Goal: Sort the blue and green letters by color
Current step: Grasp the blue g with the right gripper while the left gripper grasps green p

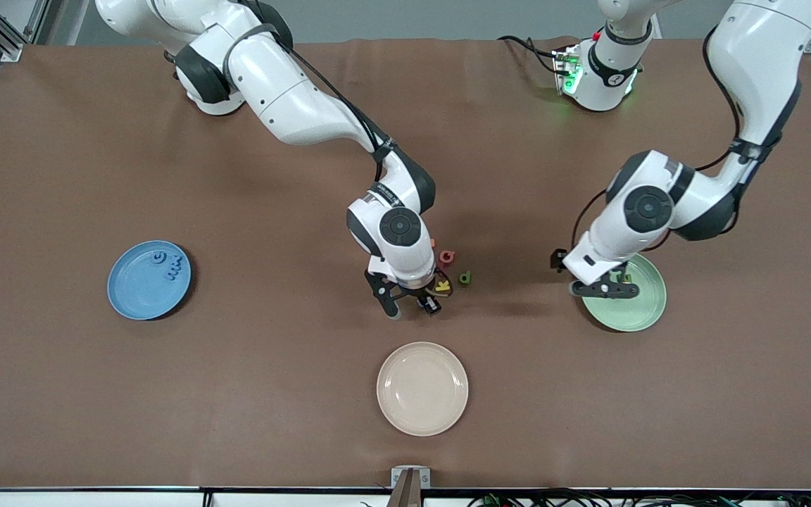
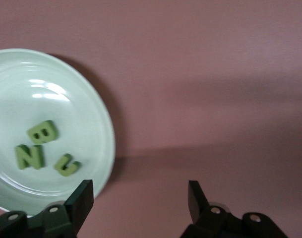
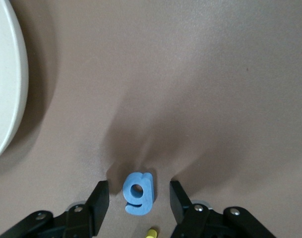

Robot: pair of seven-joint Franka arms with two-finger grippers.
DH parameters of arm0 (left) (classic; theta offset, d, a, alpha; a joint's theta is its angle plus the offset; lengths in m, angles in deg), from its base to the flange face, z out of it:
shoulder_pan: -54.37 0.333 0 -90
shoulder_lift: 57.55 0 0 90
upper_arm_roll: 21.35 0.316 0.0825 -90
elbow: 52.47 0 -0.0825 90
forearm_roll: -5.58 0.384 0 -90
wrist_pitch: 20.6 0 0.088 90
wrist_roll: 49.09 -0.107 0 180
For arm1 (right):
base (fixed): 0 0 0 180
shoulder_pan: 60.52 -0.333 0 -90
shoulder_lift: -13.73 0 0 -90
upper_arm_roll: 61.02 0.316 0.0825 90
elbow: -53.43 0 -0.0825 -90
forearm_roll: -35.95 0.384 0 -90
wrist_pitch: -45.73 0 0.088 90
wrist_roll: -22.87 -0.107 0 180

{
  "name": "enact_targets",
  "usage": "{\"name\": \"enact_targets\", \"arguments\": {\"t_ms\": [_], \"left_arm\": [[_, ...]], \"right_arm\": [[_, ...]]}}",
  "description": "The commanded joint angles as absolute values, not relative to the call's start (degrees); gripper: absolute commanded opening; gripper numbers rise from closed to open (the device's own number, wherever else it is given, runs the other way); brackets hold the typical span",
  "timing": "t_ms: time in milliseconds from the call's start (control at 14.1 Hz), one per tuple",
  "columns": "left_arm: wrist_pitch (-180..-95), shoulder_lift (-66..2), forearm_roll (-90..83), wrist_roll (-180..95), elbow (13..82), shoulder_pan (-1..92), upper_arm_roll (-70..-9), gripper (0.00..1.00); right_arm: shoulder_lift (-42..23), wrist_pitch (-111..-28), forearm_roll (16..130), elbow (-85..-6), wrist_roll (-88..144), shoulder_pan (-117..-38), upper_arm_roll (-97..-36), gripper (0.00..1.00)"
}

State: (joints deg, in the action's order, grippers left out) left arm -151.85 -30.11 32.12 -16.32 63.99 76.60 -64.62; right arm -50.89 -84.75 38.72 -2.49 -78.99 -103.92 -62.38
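At table centre | our right gripper (image 3: 137, 197) straddles the small blue foam "g" (image 3: 138, 193), jaws half-open, not gripping | left gripper (image 2: 140, 201) wide open, empty, over pale-green plate (image 2: 98, 124) | next: close, carry to blue plate (image 1: 131, 292).

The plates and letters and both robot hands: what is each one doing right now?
Left gripper: open, empty, by the green plate's edge.
Right gripper: open, fingers either side of the blue g, not gripping yet.
Blue g: flat on the table.
Green plate: holds three green letters.
Blue plate: holds blue letters.
Cream plate: empty.
Loose green letter: on the table, unsorted.
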Motion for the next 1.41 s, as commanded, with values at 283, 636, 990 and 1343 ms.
{"name": "enact_targets", "arguments": {"t_ms": [283, 636, 990, 1343], "left_arm": [[-150.95, -22.49, 32.56, -5.60, 54.86, 65.90, -64.59, 0.87], [-151.65, -17.57, 33.09, -1.11, 49.93, 60.79, -63.81, 0.87], [-155.16, -14.84, 32.74, 1.01, 46.94, 54.38, -58.45, 0.87], [-155.25, -10.88, 32.91, 2.33, 43.16, 49.90, -55.29, 0.87]], "right_arm": [[-52.97, -85.05, 38.68, -0.10, -79.96, -104.11, -61.90, 0.26], [-52.71, -82.95, 38.94, -0.10, -79.88, -103.32, -61.72, 0.00], [-49.64, -73.38, 39.03, -0.01, -73.83, -99.38, -59.00, 0.00], [-44.46, -60.20, 39.12, -0.10, -60.40, -96.30, -58.91, 0.00]]}}
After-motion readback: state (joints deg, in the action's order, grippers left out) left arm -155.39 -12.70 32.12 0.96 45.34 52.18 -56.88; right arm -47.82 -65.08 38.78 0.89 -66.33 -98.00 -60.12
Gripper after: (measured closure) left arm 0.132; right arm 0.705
